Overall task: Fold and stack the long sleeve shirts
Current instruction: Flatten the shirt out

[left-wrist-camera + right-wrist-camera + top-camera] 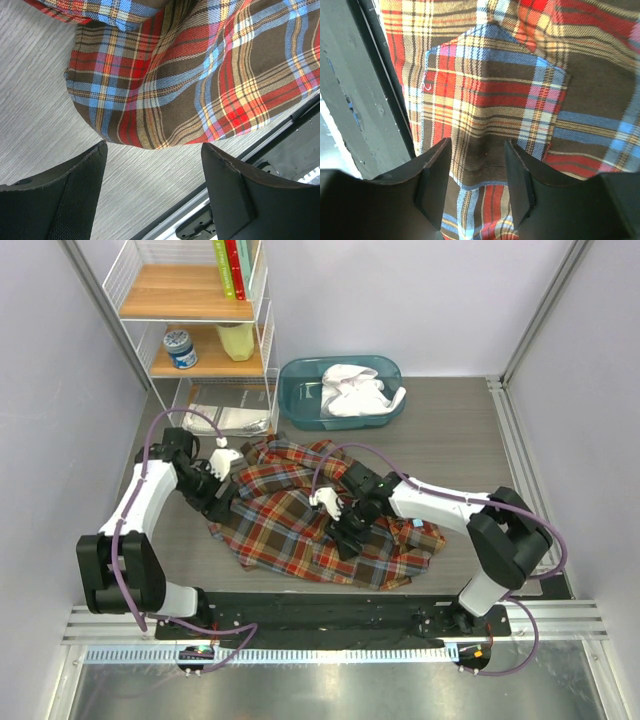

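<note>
- My left gripper (152, 150) is spread wide with nothing between its fingers. It hovers over the bare table (40, 125), just beside the rounded edge of the plaid flannel shirt (200, 75).
- My right gripper (477, 145) has its fingers parted above the shirt's chest pocket (490, 95); I can't tell whether the tips touch the cloth.
- The plaid flannel shirt lies rumpled mid-table, between my arms.
- A white shirt (355, 392) sits bunched in the teal tub (300, 375) at the far side.

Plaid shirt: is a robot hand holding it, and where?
Nothing is held. The left hand is open beside the plaid shirt; the right hand is open just over its pocket.
</note>
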